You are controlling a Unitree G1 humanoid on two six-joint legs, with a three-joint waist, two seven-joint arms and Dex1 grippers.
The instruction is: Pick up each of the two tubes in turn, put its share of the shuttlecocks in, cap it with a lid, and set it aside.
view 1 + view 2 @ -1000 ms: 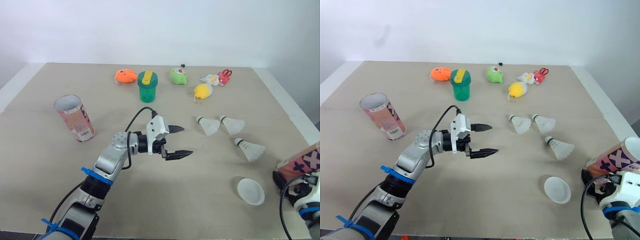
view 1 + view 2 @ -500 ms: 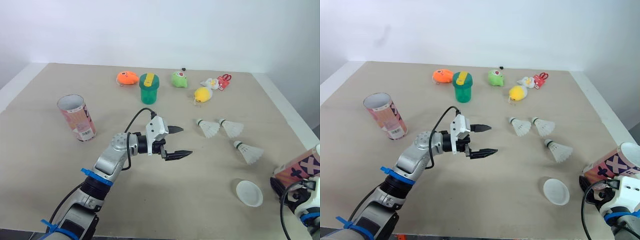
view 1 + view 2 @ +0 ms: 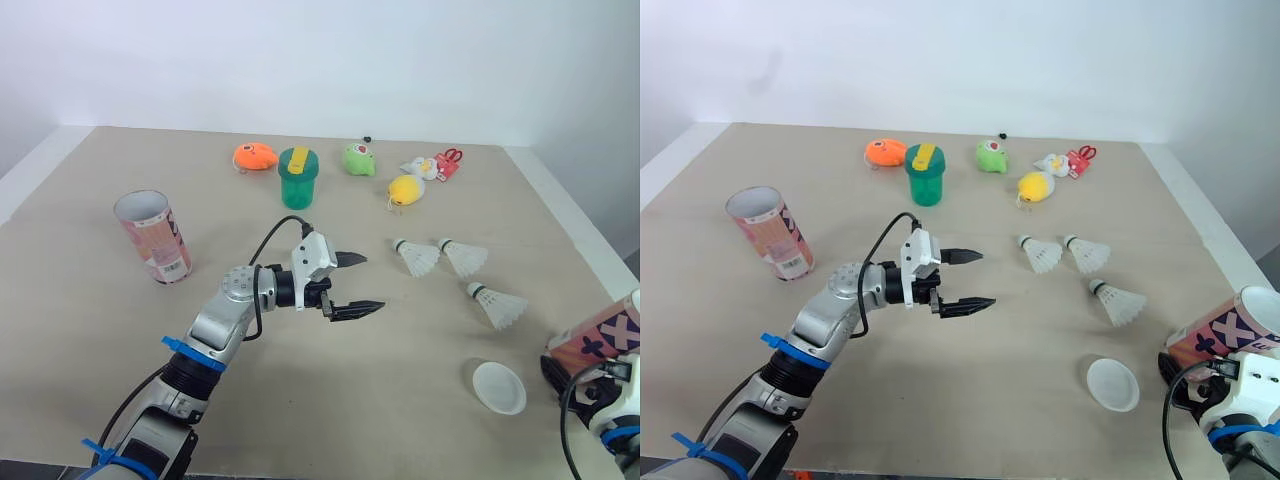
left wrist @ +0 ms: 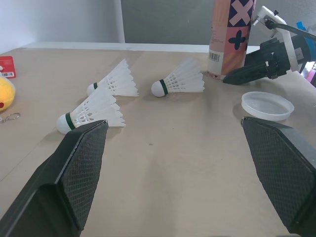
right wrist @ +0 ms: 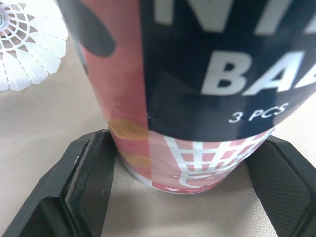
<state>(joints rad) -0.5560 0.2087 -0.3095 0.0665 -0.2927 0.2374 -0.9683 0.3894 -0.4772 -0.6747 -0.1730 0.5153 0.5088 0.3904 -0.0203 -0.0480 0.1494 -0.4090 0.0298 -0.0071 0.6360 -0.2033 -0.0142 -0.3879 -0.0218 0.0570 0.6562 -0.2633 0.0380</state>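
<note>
Cardboard tube (image 3: 1238, 325), pink and navy print, clamped at base by right gripper (image 5: 185, 148) lower right, left gripper (image 3: 362, 283) spread wide mid-frame, feathery white shuttlecocks (image 3: 417, 256), round lid (image 3: 499, 386).

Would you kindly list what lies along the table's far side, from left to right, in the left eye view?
orange toy → green cup → green toy → yellow toy → small red object

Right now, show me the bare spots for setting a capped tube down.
Free: the near table between the left gripper and the lid; also between left tube and green cup. Crowded: the three shuttlecocks, far-edge toys, right tube.
</note>
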